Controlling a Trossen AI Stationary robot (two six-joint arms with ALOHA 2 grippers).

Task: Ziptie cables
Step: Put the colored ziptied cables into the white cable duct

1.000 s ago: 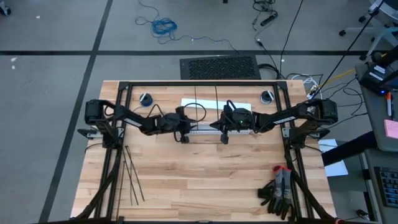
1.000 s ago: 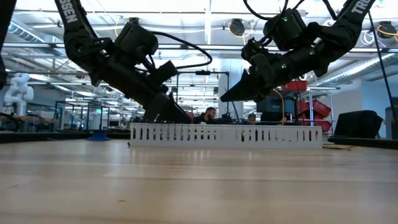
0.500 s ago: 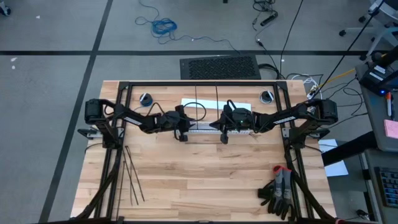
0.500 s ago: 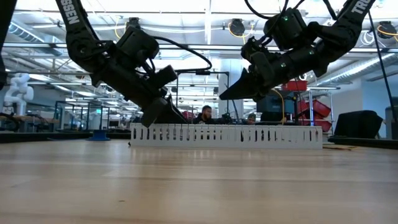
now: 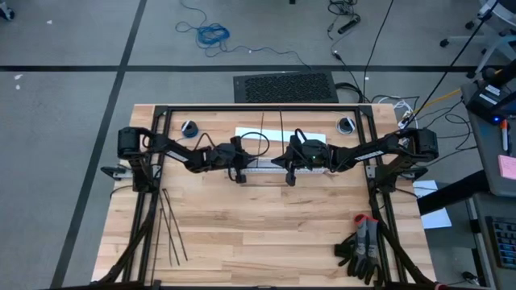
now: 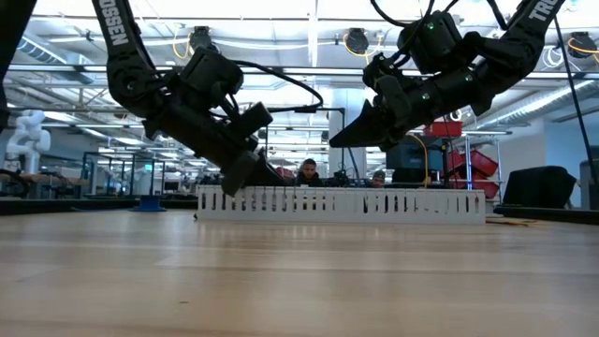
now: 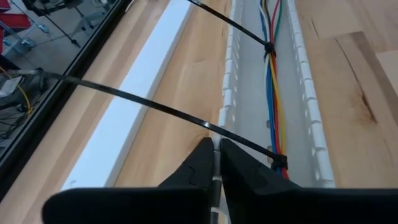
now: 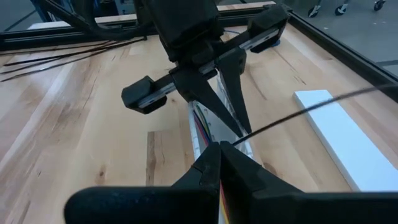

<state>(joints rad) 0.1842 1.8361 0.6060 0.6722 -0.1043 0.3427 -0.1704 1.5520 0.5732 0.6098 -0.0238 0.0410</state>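
Several loose black zipties (image 5: 168, 228) lie at the table's left edge, well apart from the work, and they are the first thing we meet on the pale wooden table (image 5: 266, 234). Moving right, we find the left gripper (image 7: 214, 155) poised over the left end of a long white slotted duct (image 6: 342, 203), its fingers closing on the thin black tail of a ziptie (image 7: 149, 106) that runs away across the wood (the same strip is cinched around the wires just beside the fingertips). Inside the duct lie the cables (image 7: 273, 81), a slim bundle of blue, red and yellow wires running along the channel, with a second ziptie (image 7: 233, 26) tied around them farther on. Beside the duct, on its far side, we see a flat white strip (image 7: 134, 99) resting on the table. Further right, the right gripper (image 8: 219, 151) hangs above the duct near its middle, fingers closed on another thin black ziptie tail (image 8: 311, 106) that arcs off to one side. At the table's front right corner sits a pair of dark gloves (image 5: 360, 250).
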